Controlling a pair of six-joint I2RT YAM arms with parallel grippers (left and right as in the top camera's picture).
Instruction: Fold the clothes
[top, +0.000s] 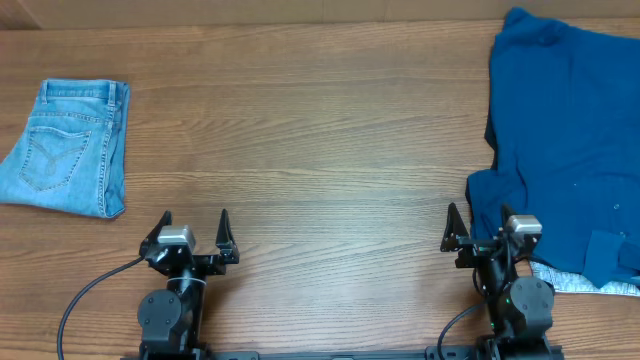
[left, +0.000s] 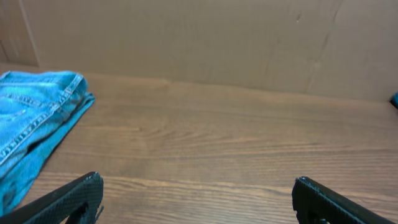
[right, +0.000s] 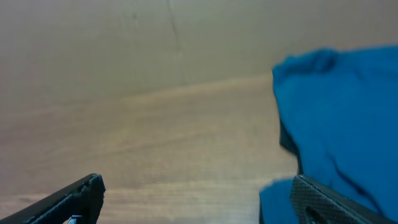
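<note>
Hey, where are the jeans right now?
In the overhead view the jeans lie folded at the left end of the table, ahead and left of the left gripper, far across from the blue top on the right.

- Robot lab / test bench, not a home.
- Bare wood-grain tabletop (top: 320, 150), plain tan board backdrop (left: 186, 37).
- Arms w/ left gripper (top: 194, 222) & right gripper (top: 478, 224) mounted at near edge; loose black cable (top: 85, 290).
</note>
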